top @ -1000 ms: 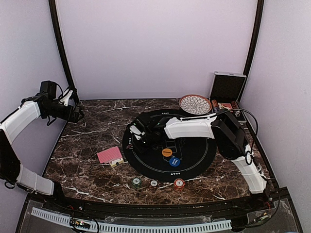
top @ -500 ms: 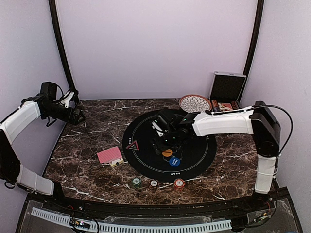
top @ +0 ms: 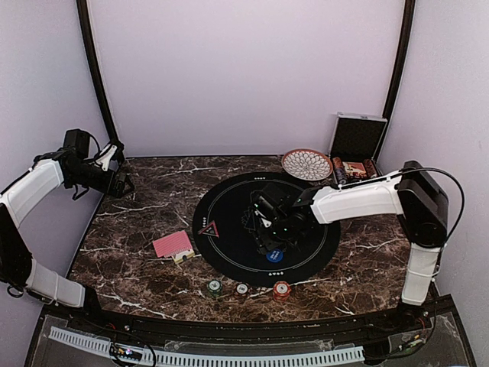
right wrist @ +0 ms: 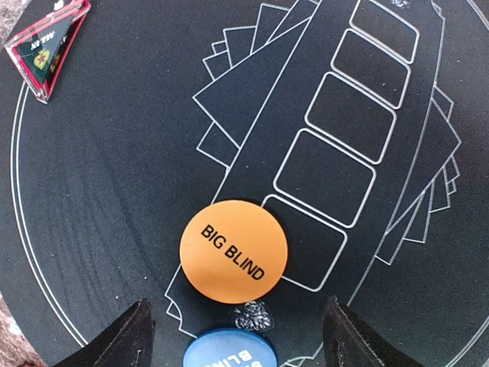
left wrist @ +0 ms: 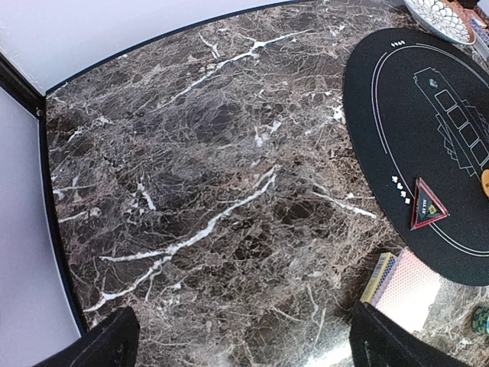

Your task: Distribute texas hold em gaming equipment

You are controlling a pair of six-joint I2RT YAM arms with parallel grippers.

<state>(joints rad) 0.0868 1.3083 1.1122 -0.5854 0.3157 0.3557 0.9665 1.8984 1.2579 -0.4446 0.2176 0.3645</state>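
Your orange round disc printed BIG BLIND [right wrist: 233, 251] lies flat on the black round felt mat [top: 229, 256]. The blue round disc [right wrist: 229, 350] sits just beside it on the near side. Your right gripper [right wrist: 238, 336] hangs directly over the pair, fingers spread wide, gripping nothing.

Toward the mat's left side lies the red-edged triangular marker [top: 207, 228]. Just off that edge, on the dark marble tabletop [top: 145, 214], you have the pink-red-backed deck of cards [top: 173, 244]. Near the mat's near edge sit the green poker chip [top: 215, 287], black poker chip [top: 241, 289] and red poker chip [top: 281, 289].

Your left gripper [left wrist: 244, 348] hovers over the far left corner, wide open and empty. The patterned round bowl [top: 306, 164] and the open silver case [top: 357, 136] stand at the far right.
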